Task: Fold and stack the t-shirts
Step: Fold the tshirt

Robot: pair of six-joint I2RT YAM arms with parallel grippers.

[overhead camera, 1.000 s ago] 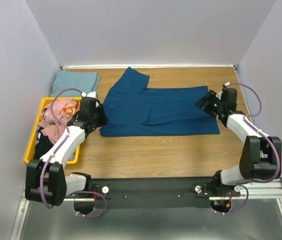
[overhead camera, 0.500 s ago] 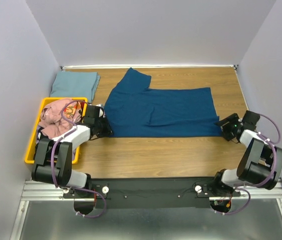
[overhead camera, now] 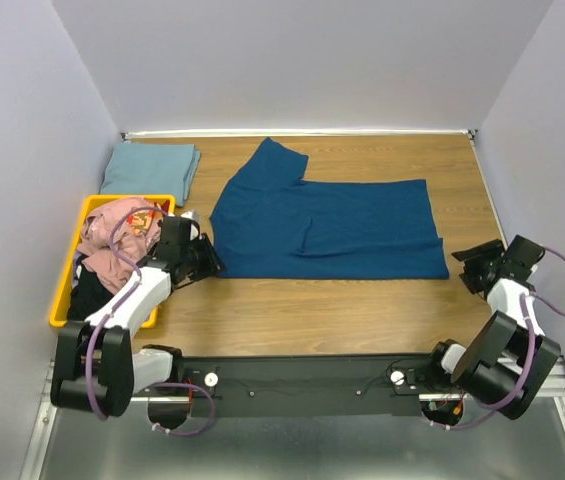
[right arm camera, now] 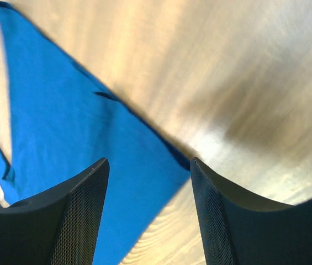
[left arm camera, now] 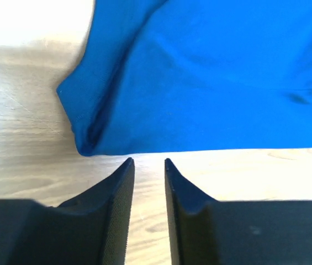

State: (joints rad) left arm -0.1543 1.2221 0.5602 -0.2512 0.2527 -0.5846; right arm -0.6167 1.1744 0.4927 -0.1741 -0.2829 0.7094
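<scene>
one blue t-shirt (overhead camera: 342,225), one folded grey-blue t-shirt (overhead camera: 149,167), one yellow bin (overhead camera: 60,296) holding crumpled shirts (overhead camera: 112,240), two arms (overhead camera: 137,290) (overhead camera: 512,296).

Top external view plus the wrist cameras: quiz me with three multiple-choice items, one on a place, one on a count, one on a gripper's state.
1. Where does the folded pale grey-blue cloth shirt lie?
A) at the far left corner of the wooden table, beyond the yellow plastic bin
B) inside the bin
C) at the table's right edge

2. How many shirts lie on the table outside the bin?
A) one
B) two
C) four

3. How is the right gripper?
A) shut on a sleeve
B) shut on nothing
C) open, holding nothing

Key:
1 A: it sits past the bin's far end, by the back wall.
2 B: the grey-blue one and the spread-out blue cloth t-shirt.
3 C: the right wrist view shows its fingers wide apart with nothing between them.
</scene>
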